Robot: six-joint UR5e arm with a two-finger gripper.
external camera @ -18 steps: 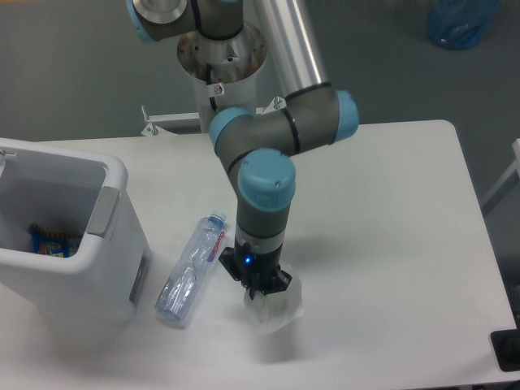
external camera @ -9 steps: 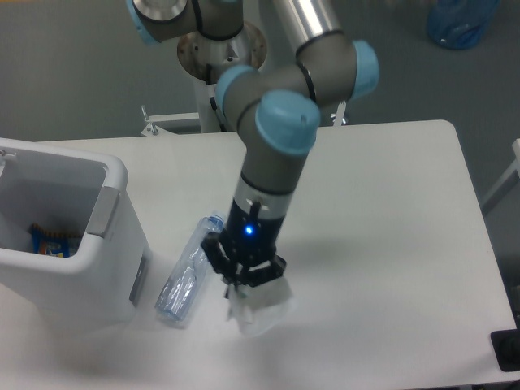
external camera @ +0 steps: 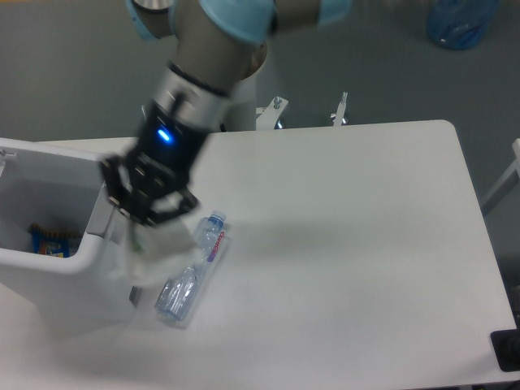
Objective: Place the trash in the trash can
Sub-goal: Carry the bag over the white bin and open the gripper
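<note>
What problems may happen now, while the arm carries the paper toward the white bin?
1. The paper wad hangs below the end effector near the rim of the bin, not yet over the opening. If it is released early, it may fall on the table outside the bin.
2. The picture is blurred from fast motion, so the loosely hanging paper may slip out.
3. The end effector is close to the rim and might hit it.
</note>
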